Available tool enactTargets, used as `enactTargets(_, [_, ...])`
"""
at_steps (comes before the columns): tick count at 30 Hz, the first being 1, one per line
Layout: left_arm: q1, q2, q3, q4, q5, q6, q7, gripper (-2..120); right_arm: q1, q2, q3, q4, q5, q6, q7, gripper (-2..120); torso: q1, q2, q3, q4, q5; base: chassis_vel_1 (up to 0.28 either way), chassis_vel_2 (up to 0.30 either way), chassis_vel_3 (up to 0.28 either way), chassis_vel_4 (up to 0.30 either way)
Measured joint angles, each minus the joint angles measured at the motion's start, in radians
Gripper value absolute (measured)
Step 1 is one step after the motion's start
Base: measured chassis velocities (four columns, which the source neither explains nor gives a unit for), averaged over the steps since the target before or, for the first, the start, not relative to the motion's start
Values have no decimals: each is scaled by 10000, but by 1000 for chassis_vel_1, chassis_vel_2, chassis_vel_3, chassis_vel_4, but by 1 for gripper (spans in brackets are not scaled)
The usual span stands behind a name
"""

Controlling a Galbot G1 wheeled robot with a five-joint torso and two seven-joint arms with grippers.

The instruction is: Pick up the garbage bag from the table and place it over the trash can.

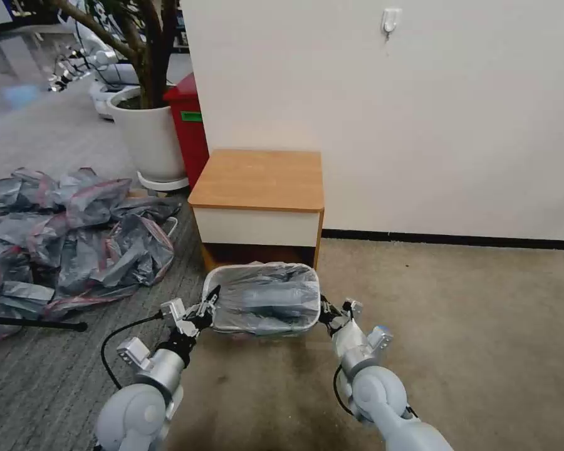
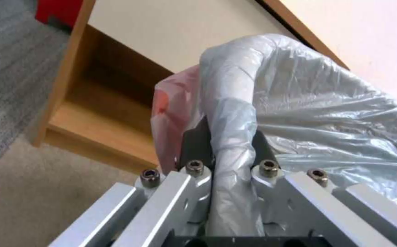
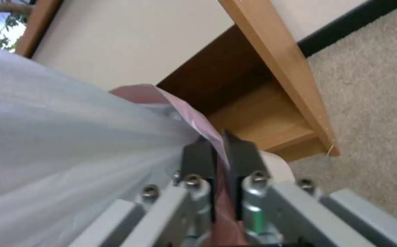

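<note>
The garbage bag [image 1: 266,299] is stretched across the mouth of the trash can [image 1: 214,275], which stands on the carpet just in front of the small wooden stand [image 1: 257,178] against the wall. The grey film sags into the opening, and its rim wraps the can's edge on both short sides.

The left tool [image 1: 208,305] sits at the can's left edge. In the left wrist view its two dark fingers [image 2: 194,144] are drawn close together, clenched on the can's edge through the grey plastic [image 2: 235,113], with the pink-red rim of the bag just beside them.

The right tool [image 1: 328,311] sits at the can's right edge. In the right wrist view its fingers [image 3: 242,154] are nearly closed, pinching the thin pink-red rim of the bag [image 3: 194,118] between them, while the grey film pulls taut away toward the other side.

The stand's tabletop lies bare. To the left, on the grey carpet, lies a heap of similar grey and pink bags [image 1: 69,232], well apart from the can.
</note>
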Motion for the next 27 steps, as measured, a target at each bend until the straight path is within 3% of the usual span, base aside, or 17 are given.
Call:
enactTargets(4, [-75,51,-29,42,0,-2,1,5,-236,-265,42,343,-341,-49,169,28,0,0,0,0,0,0,0,0,0])
enactTargets(7, [-92,56,-30,55,0,-2,2,5,-279,-323,52,386,-418,-55,196,32,0,0,0,0,0,0,0,0,0])
enactTargets(8, [-134,60,-35,88,0,-7,2,5,-359,-411,92,462,-553,-59,226,41,0,0,0,0,1,0,0,0,0])
enactTargets(9, [-134,60,-35,88,0,-7,2,5,-359,-411,92,462,-553,-59,226,41,0,0,0,0,1,0,0,0,0])
enactTargets(12, [-186,65,-37,141,-6,-21,2,5,-448,-511,161,581,-677,-59,329,56,0,0,0,0,1,0,0,0,0])
enactTargets(15, [-199,68,-38,157,-7,-23,2,5,-467,-535,183,611,-716,-59,370,63,0,0,0,-1,1,0,0,0,0])
enactTargets(18, [-272,109,-58,232,-15,-40,-6,5,-581,-689,301,794,-1016,-24,459,80,0,0,0,-1,1,0,0,0,0])
enactTargets(23, [-418,152,-76,381,-30,-60,-33,5,-778,-784,397,1227,-1073,-8,532,97,0,0,0,0,0,0,0,0,0])
enactTargets(27, [-554,168,-79,527,-33,-71,-45,5,-868,-840,490,1503,-1227,-8,838,100,0,0,0,0,0,0,0,0,0])
